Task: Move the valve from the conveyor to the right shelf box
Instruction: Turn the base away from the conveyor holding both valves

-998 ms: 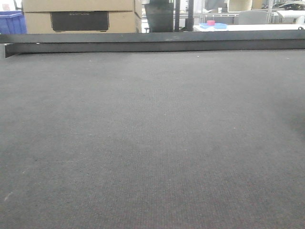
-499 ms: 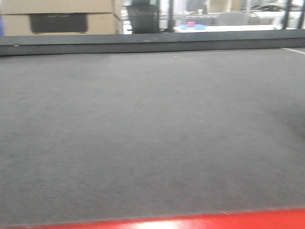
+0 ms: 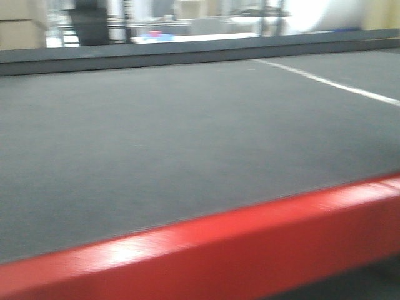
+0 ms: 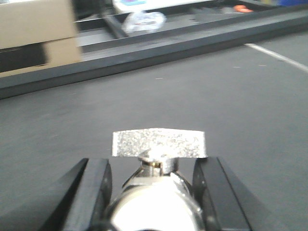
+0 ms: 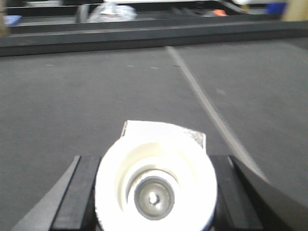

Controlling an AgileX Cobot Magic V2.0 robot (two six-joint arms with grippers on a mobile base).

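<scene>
The left gripper (image 4: 154, 163) was found closed on a silver valve (image 4: 155, 207), one black finger at each side of the body and the flat handle tab pointing forward between the tips. The right gripper (image 5: 154, 162) was likewise clamped on a white-capped valve (image 5: 156, 185), its open cap facing the wrist camera. Both parts were held clear above the conveyor (image 3: 187, 137); neither appeared to touch the dark belt. A white line (image 5: 202, 96) crossed the belt ahead of the right gripper, and a black rail (image 3: 187, 55) closed the far edge. The red frame (image 3: 219, 244) ran along the near edge in the blurred front view, where no arm showed. A cardboard box (image 4: 33, 29) stood beyond the rail. No shelf or shelf box was in any view. Judgement: pick-up complete; carry to the right shelf and release into the box outstanding.
</scene>
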